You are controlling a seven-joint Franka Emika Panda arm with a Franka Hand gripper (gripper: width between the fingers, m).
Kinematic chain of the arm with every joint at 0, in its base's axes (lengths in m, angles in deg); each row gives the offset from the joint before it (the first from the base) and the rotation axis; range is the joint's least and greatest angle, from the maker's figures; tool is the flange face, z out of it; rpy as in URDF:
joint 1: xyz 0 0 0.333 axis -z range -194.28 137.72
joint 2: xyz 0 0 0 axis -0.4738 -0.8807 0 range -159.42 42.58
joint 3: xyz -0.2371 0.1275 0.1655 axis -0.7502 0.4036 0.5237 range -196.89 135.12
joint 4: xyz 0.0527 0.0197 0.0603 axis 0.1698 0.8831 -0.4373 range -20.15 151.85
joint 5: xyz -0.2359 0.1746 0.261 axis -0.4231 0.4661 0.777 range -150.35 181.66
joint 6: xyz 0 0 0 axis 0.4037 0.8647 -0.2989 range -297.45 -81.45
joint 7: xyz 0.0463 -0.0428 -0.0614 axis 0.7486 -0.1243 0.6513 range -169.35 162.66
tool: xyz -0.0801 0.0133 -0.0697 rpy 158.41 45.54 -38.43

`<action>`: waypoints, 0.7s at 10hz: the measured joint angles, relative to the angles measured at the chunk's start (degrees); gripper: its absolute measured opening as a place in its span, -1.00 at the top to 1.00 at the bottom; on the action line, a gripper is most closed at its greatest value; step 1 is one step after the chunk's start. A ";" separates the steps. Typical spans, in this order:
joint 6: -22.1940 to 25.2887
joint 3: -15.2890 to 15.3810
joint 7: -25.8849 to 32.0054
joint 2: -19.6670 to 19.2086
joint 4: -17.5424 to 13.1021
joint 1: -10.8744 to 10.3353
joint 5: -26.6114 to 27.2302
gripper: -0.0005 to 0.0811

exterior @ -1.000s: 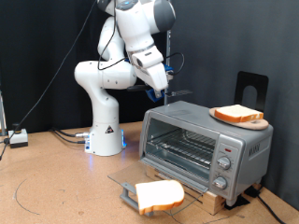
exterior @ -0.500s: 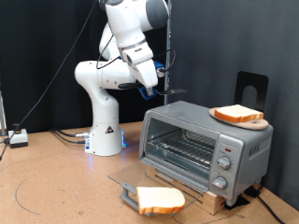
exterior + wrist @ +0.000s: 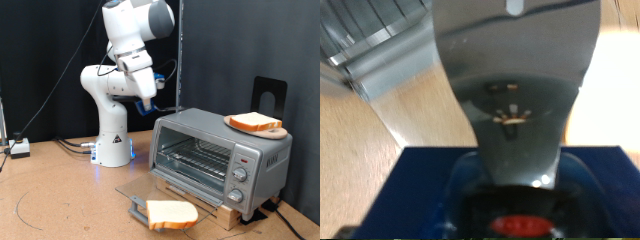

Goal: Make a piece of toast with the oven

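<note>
The silver-grey oven (image 3: 222, 152) stands at the exterior view's right with its glass door (image 3: 150, 194) dropped open. One slice of toast (image 3: 171, 212) lies on the open door by the grey bar handle (image 3: 135, 209). Another slice (image 3: 253, 122) rests on a wooden board on the oven's roof. My gripper (image 3: 150, 104) hangs in the air to the left of the oven's top corner, holding a spatula. In the blurred wrist view the spatula's blade is one grey mass, and a corner of the oven (image 3: 380, 50) shows beside it.
The white robot base (image 3: 112, 140) stands behind and left of the oven. Cables and a small box (image 3: 20, 148) lie at the far left of the brown table. A black stand (image 3: 268, 96) rises behind the oven. A thin pole (image 3: 181, 60) stands upright by the arm.
The arm has swung toward the exterior view's left, carrying the gripper away from above the oven's top left corner. Both bread slices and the door have stayed put.
</note>
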 joint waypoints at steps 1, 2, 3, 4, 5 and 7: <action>-2.36 2.17 -4.34 -1.05 -0.07 3.25 -2.96 0.02; -4.14 3.49 -6.06 -2.24 -0.14 5.90 -4.90 0.02; -4.91 4.39 -7.01 -3.85 -0.89 7.43 -5.59 0.02; -4.72 4.33 -6.18 -3.85 -0.80 7.36 -5.44 0.02; -3.39 3.39 -0.68 -4.28 -0.77 6.96 -5.26 0.02; -8.66 1.36 10.74 -8.51 -0.67 6.69 -2.30 0.02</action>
